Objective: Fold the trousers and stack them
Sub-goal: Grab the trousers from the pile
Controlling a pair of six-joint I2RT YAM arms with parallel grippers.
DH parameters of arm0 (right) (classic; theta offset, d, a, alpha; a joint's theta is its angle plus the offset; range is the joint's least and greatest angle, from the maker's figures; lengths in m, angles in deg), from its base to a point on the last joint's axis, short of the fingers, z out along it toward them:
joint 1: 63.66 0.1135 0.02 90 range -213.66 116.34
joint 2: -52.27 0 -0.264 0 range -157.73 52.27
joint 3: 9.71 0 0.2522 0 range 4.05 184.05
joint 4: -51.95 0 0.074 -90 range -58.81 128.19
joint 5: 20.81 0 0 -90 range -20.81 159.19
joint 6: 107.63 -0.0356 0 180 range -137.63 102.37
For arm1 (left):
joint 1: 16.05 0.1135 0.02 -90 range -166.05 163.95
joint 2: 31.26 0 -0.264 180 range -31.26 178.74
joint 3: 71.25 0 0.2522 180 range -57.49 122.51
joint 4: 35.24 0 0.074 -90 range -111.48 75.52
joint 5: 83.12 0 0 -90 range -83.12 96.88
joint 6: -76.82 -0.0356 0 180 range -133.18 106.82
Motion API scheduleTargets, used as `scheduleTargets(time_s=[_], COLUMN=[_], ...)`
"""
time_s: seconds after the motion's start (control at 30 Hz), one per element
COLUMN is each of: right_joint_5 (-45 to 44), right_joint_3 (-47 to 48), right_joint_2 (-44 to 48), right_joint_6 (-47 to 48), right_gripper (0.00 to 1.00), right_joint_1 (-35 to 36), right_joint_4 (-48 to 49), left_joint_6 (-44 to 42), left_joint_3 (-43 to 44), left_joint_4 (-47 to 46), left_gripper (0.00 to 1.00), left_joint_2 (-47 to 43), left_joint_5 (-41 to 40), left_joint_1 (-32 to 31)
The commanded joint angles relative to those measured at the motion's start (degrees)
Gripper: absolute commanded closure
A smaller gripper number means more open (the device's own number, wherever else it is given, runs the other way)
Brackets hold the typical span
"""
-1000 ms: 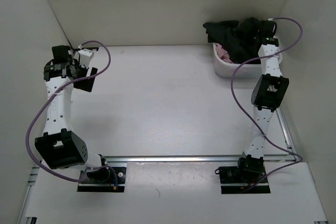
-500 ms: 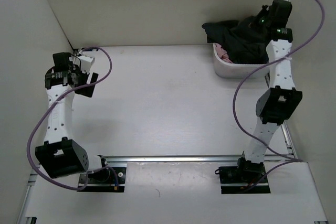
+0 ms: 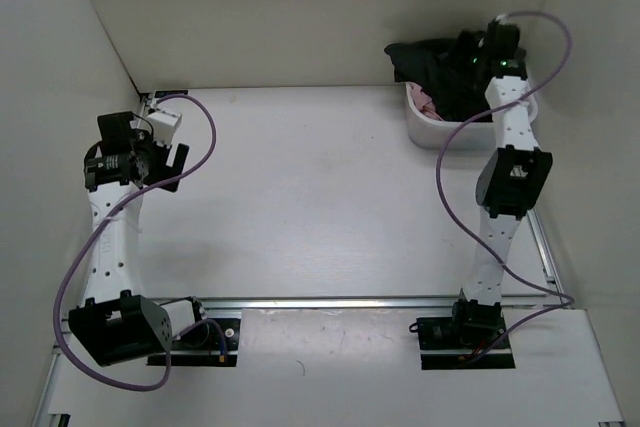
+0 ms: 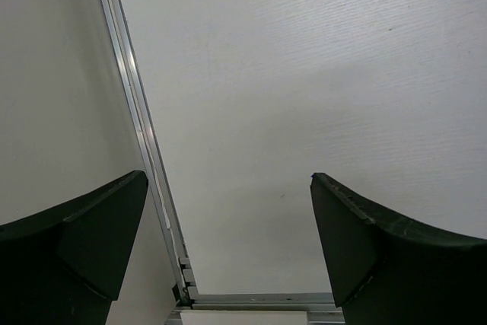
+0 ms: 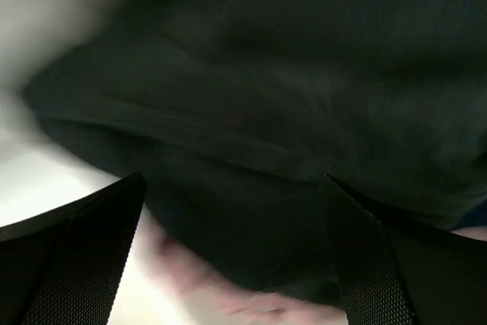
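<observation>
A pale worktop (image 3: 300,197) is boxed by plain walls (image 3: 300,17) on 3 sides, with an aluminium rail (image 3: 330,302) along its near edge. The black trousers (image 3: 440,72) lie heaped in a white bin (image 3: 425,135) at the far right corner, beside a pink garment (image 3: 428,104). The right fingers (image 5: 84,249) hang spread apart close over them. The left fingers (image 4: 365,234) are spread over the worktop by the left wall.

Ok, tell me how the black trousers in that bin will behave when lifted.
Probably floppy: the trousers lie crumpled and heaped above the bin rim, so they should sag from any pinch. Likely light, being soft matte cloth. They may drag the pink garment beneath them up too.
</observation>
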Motion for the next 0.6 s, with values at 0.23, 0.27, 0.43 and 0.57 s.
scheduleTargets(time_s=[0.23,0.27,0.43,0.57], right_joint_5=[-7.6,-9.4,-18.2,-20.5], right_joint_3=[-5.6,-7.7,-10.8,-9.8], right_joint_2=[0.2,3.3,12.1,19.3], right_joint_6=[-0.8,-1.3,1.2,4.5], right_gripper=[1.00,1.00,1.00,1.00], right_joint_1=[2.1,2.1,2.6,3.8], right_joint_4=[-3.2,-2.4,1.8,1.8], left_joint_6=[2.3,2.3,2.3,2.3], left_joint_3=[-0.5,-0.5,-1.0,-1.6], left_joint_4=[0.5,0.5,0.5,0.5], left_gripper=[0.00,0.00,0.00,0.00], left_joint_2=[2.1,2.1,1.6,0.3], left_joint_5=[-0.9,-0.9,-0.9,-0.9], left_joint_1=[-0.2,-0.2,-0.2,-0.2])
